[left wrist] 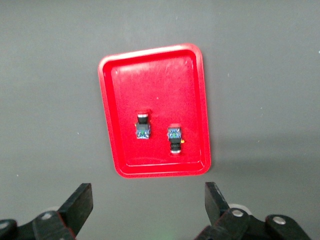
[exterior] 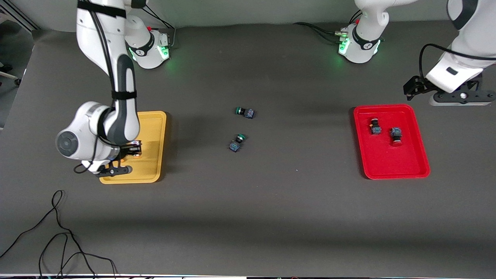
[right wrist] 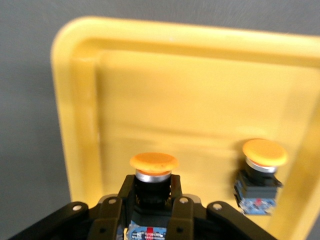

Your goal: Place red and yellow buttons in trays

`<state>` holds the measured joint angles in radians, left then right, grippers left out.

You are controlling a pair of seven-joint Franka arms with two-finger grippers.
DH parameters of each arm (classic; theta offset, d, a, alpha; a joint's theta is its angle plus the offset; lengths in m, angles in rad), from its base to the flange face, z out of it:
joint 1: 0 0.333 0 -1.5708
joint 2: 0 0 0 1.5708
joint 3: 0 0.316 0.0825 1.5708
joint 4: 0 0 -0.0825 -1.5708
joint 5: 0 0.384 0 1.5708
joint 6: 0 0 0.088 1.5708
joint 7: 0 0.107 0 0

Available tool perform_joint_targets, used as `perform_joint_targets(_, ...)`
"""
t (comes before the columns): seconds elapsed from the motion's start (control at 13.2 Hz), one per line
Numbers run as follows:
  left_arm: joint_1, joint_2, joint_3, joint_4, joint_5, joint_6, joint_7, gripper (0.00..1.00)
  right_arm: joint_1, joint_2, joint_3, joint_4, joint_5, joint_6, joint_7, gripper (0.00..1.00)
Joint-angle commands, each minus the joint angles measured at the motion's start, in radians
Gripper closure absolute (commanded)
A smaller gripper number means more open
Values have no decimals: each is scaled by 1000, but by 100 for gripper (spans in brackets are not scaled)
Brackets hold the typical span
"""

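My right gripper (exterior: 131, 151) is shut on a yellow button (right wrist: 153, 170), held cap-forward low over the mustard yellow tray (exterior: 153, 155). The right wrist view shows the tray floor (right wrist: 175, 90) and a second yellow button (right wrist: 260, 177) resting in the tray beside the held one. The red tray (exterior: 391, 162) holds two red buttons (exterior: 375, 127) (exterior: 396, 136); they also show in the left wrist view (left wrist: 143, 128) (left wrist: 175, 138) inside the red tray (left wrist: 150, 70). My left gripper (left wrist: 149, 205) is open and empty, moving and raised (exterior: 462, 100) beside the red tray's edge nearest the robots.
Two green-capped buttons (exterior: 245, 112) (exterior: 236, 142) lie on the dark table between the trays. Loose black cables (exterior: 58, 232) trail on the table near the front camera, at the right arm's end.
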<state>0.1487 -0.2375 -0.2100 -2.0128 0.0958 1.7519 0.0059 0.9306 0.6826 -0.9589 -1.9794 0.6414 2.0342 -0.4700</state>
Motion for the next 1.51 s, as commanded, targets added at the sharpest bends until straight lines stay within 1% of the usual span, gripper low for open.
perform_joint_targets(0.0, -15, 125, 9, 146, -10, -90, 34, 0, -13, 29, 35, 17, 29, 4, -12, 99)
perform_joint_targets(0.08, -37, 132, 12, 161, -8, -101, 40, 0, -13, 29, 35, 22, 29, -5, -3, 49)
perform_joint_targets(0.15, -38, 130, 12, 164, -8, -97, 40, 0, -12, 19, 34, 25, 29, -12, 8, 5)
perform_joint_targets(0.23, -44, 133, 35, 164, -13, -83, 42, 0, -10, 0, 31, 31, 27, -29, 19, 0)
perform_joint_targets(0.3, -61, 135, 72, 166, -13, -81, 42, 0, -10, -17, 22, 49, 24, -57, 31, 0)
perform_joint_targets(0.38, -92, 135, 93, 167, -13, -80, 42, 0, -7, -32, 2, 74, 15, -95, 46, 0)
perform_joint_targets(0.45, -128, 136, 142, 169, -13, -78, 42, 0, 5, -37, -33, 102, 12, -139, 62, 0)
perform_joint_targets(0.53, -199, 136, 212, 169, -13, -78, 42, 0, 20, -37, -70, 131, 12, -187, 67, 0)
perform_joint_targets(0.61, -227, 136, 263, 169, -16, -80, 42, 0, 45, -37, -114, 161, 12, -225, 67, 0)
perform_joint_targets(0.68, -207, 142, 255, 169, -21, -80, 42, 0, 77, -37, -160, 180, 12, -247, 76, 0)
perform_joint_targets(0.76, -145, 142, 185, 169, -15, -78, 49, 0, 117, -37, -209, 197, 12, -265, 99, 0)
perform_joint_targets(0.83, -20, 144, 69, 178, -11, -78, 83, 0, 166, -37, -262, 209, 11, -284, 112, 0)
perform_joint_targets(0.91, 36, 145, 10, 184, -8, -77, 127, 0, 207, -37, -309, 223, 8, -299, 134, 0)
perform_joint_targets(0.98, 38, 147, 9, 184, -8, -78, 129, 0, 240, -38, -342, 247, -9, -314, 164, 0)
perform_joint_targets(1.06, 45, 150, 9, 184, -14, -78, 131, 0, 249, -57, -348, 278, -47, -339, 204, 0)
perform_joint_targets(1.14, 46, 150, 9, 184, -14, -78, 134, 0, 246, -105, -331, 315, -113, -368, 258, 0)
perform_joint_targets(1.21, 48, 150, 9, 184, -11, -78, 134, 0, 241, -167, -292, 324, -181, -373, 315, 0)
perform_joint_targets(1.36, 49, 152, 9, 183, -19, -84, 129, 0, 188, -323, -166, 333, -335, -373, 455, 0)
perform_joint_targets(1.44, 45, 150, 8, 184, -21, -89, 122, 0, 132, -401, -73, 332, -404, -373, 531, 0)
